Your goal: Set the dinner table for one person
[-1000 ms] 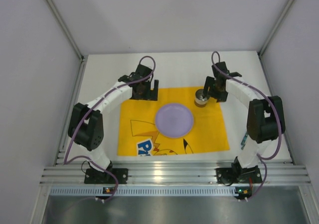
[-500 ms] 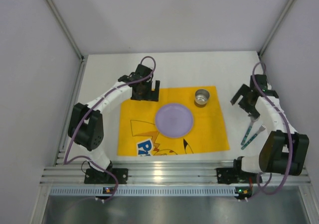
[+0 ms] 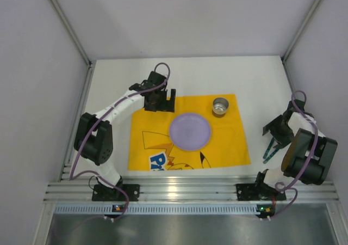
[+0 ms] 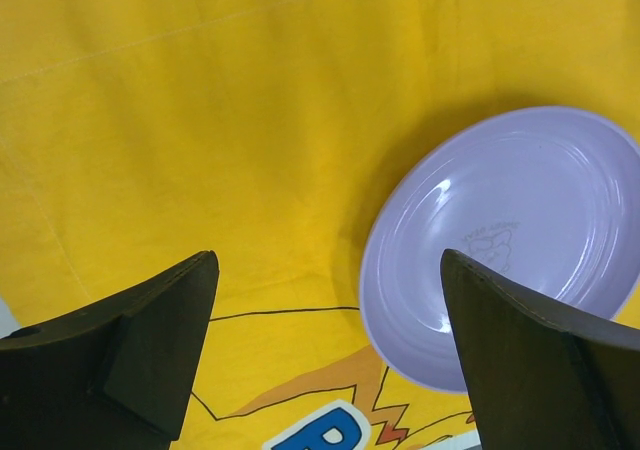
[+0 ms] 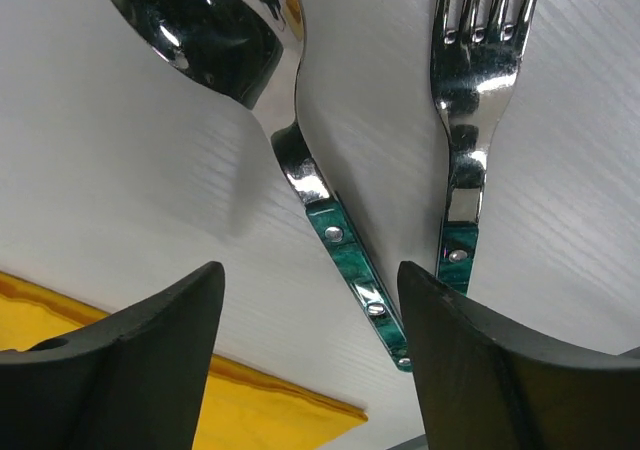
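The dinner table [image 3: 109, 87] is a white top carrying a yellow cartoon mat [image 3: 228, 141]. On the mat lie a lilac plate [image 3: 190, 130] and a small metal cup [image 3: 220, 106]. My left gripper [image 3: 161, 99] hangs open over the mat's far left corner; in its wrist view the left gripper [image 4: 328, 260] holds nothing, with the plate [image 4: 510, 240] lower right. My right gripper [image 3: 276, 129] hovers open right of the mat. In the right wrist view the right gripper [image 5: 310, 270] straddles the green handle of a spoon [image 5: 360, 280] without touching it. A fork [image 5: 480, 60] lies beside it.
The spoon's teal handle [image 3: 267, 151] shows under the right arm, close to the table's right edge and the enclosure wall [image 3: 321, 65]. A mat corner [image 5: 250, 410] lies just below the right fingers. White table [image 5: 120, 170] surrounds the cutlery.
The right arm let go of the metal cup, left it on the mat, and swung right and toward the near edge, down over the spoon and fork. The left arm barely moved.
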You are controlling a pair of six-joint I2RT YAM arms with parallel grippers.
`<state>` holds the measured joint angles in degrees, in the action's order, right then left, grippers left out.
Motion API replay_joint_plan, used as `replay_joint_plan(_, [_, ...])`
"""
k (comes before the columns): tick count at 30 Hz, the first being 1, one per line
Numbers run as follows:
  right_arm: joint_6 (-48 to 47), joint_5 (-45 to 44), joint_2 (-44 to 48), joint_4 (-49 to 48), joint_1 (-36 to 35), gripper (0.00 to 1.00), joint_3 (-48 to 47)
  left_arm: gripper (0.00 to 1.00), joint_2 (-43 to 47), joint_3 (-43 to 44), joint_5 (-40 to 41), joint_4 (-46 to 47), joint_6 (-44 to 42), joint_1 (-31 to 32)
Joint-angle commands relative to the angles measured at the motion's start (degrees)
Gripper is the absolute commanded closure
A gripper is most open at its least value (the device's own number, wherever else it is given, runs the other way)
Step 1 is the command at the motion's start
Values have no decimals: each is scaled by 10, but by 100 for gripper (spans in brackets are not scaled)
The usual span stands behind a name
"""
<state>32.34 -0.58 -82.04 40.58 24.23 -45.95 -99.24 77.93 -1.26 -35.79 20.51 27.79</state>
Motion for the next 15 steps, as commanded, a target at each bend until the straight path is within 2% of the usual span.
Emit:
replay_joint_plan(1, [-4, -24, -24, -23, 5, 31, -27, 2, 32, -19, -3, 20, 8, -3])
replay_joint_plan(8, [-17, -62, -48, -32, 8, 38, -15, 2, 55, -42, 8, 28, -1, -6])
replay_joint_plan(11, [-17, -58, -67, -47, 8, 51, -7, 2, 56, -50, 5, 31, -2, -12])
replay_joint_plan(12, [-17, -55, -73, -51, 7, 64, -5, 2, 56, -51, 5, 33, -3, -14])
replay_joint_plan(14, [-17, -50, -87, -57, 6, 73, -3, 2, 56, -55, 1, 34, -6, -20])
replay_joint_plan(15, [-18, -51, -91, -59, 5, 84, -3, 2, 56, -57, 1, 35, -6, -23])
